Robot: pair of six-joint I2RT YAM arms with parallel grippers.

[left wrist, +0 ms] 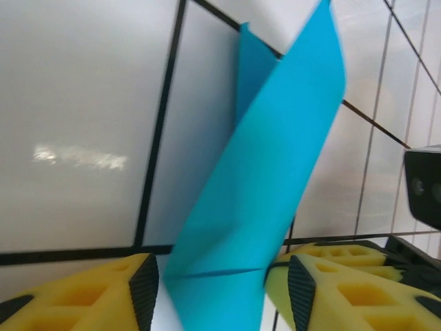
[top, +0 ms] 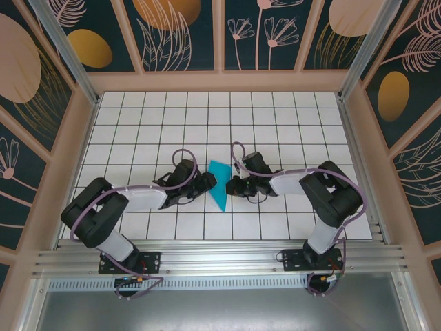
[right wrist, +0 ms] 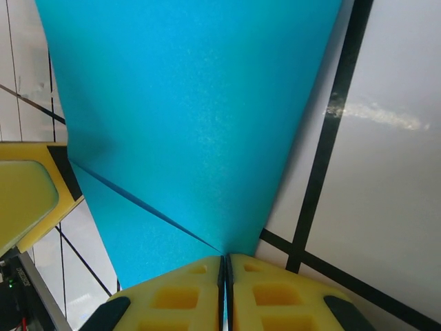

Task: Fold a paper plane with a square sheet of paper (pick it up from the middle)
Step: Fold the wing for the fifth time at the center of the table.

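Setting: a robotics lab test cell. Evidence:
- The left arm (top: 103, 210) and right arm (top: 331, 196) are bolted to an aluminium rail (top: 220, 256) at the near edge of a white, black-gridded tabletop (top: 138, 117).
- Extruded aluminium posts (top: 65, 48) frame the enclosure.
- Printed floral backdrop panels (top: 179, 31) wall in the back and both sides.
- Exposed purple cabling (top: 239, 152) loops along the arms.
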